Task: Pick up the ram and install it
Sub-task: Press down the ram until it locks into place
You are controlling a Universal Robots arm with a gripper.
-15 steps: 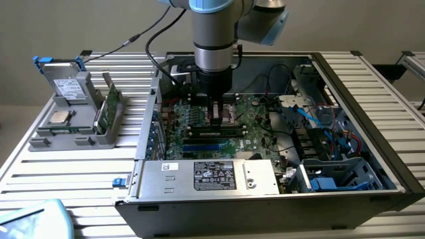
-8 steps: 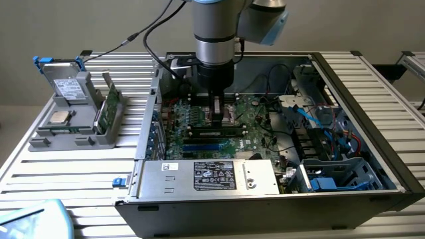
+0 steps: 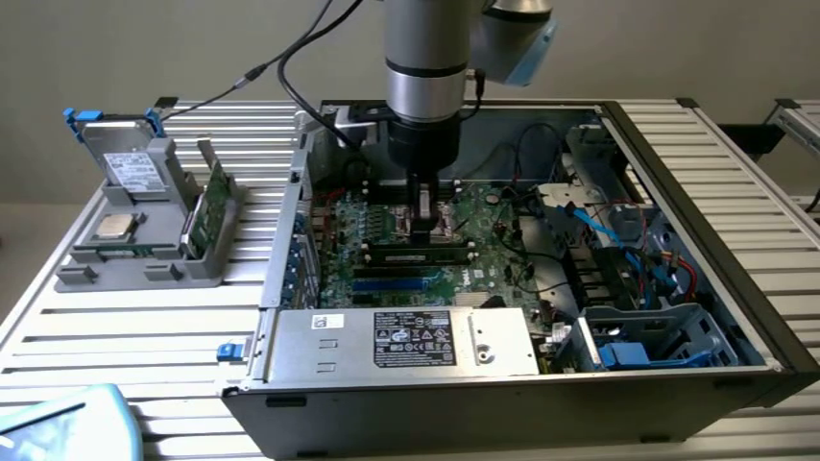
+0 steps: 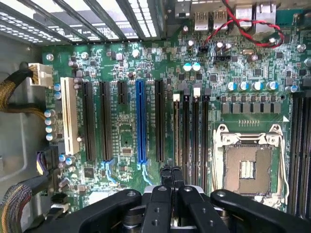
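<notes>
Jaws shut, gripper pressing down inside the open PC case, over the motherboard. Left of the case: gray parts holder with a silver CPU. Ram lies seated across the motherboard, directly under the fingertips. Power supply sits in front of the motherboard.
</notes>
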